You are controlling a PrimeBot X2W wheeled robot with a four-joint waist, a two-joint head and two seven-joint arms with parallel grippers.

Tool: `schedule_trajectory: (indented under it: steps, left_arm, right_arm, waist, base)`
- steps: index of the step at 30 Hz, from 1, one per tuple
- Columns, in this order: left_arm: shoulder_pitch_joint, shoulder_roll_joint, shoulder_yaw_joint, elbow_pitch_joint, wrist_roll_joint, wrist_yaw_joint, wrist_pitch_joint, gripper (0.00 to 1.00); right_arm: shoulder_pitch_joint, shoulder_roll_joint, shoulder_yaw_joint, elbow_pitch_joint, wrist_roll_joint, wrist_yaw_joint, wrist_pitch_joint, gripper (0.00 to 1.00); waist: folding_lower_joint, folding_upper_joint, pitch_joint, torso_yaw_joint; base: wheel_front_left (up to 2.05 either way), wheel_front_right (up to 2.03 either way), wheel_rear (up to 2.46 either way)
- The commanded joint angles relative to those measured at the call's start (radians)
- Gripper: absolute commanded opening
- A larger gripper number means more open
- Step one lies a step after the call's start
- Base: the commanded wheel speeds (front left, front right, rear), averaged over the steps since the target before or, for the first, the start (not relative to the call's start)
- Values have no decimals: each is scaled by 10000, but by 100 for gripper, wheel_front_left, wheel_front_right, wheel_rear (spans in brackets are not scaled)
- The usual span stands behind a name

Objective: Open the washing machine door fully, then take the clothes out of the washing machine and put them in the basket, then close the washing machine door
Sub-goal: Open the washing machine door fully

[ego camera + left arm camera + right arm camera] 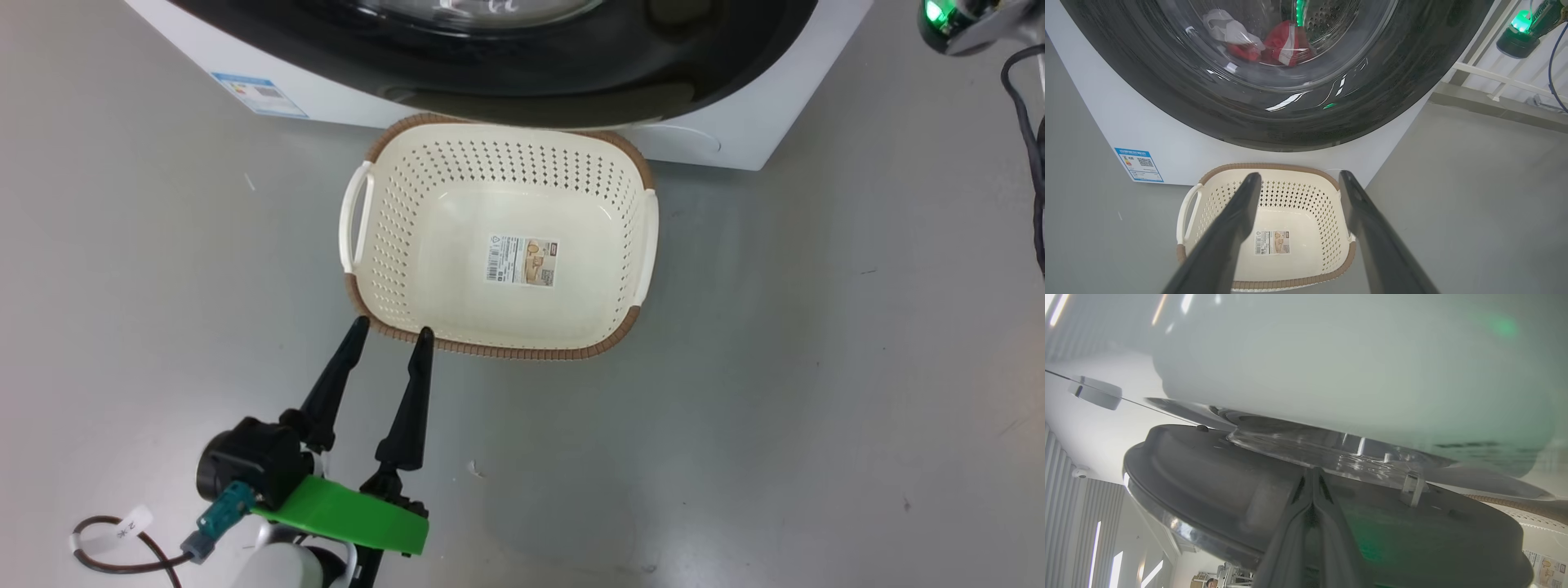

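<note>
At the far left of the head view, one blue label [261,94] is seen on the white front of the one washing machine [735,122]. Below it, the left gripper [390,328] is held over the grey floor [122,286]. Its two dark fingers are spread apart, and their tips are placed at the basket's near rim; contact cannot be told. One green plate [343,514] and one black cable [114,559] are seen at its base.

In the middle, one basket [490,349] is set on the floor against the machine's front. Two white handles [357,216] and one paper label [522,261] on its bottom are counted.

The basket's far rim is overhung by the one washing machine door [571,82]. In the left wrist view the clothes [1284,45] are seen through the door's glass, lying in the drum as one red heap with white stripes and white cloth beside it. The number of pieces cannot be told. The way to them is barred by the door; whether it is latched or slightly ajar cannot be told.

In the right wrist view the right gripper [1312,470] is shown with its two fingers pressed together. Their tips are placed at the door's rim beside a clear part [1331,453]; contact cannot be told.

At the far right of the head view, one dark unit [947,20] with a green light and dark cables [1037,163] are seen.
</note>
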Motion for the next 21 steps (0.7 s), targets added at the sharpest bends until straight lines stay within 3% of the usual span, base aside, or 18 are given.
schedule_trajectory:
  steps: [1, 21]
  left_arm:
    - [-27, 133, 261, -261, -46, 63, -92, 100]
    - [826, 133, 324, -136, 45, 155, -92, 100]
  right_arm:
    - [235, 305, 137, -375, -83, 67, 168, 0]
    - [3176, 836, 700, -1665, -419, 67, 1090, 0]
  waist:
    - [0, -1, -86, -31]
    - [0, -1, -1889, -65]
  base:
    - [0, 0, 0]
    - [0, 0, 0]
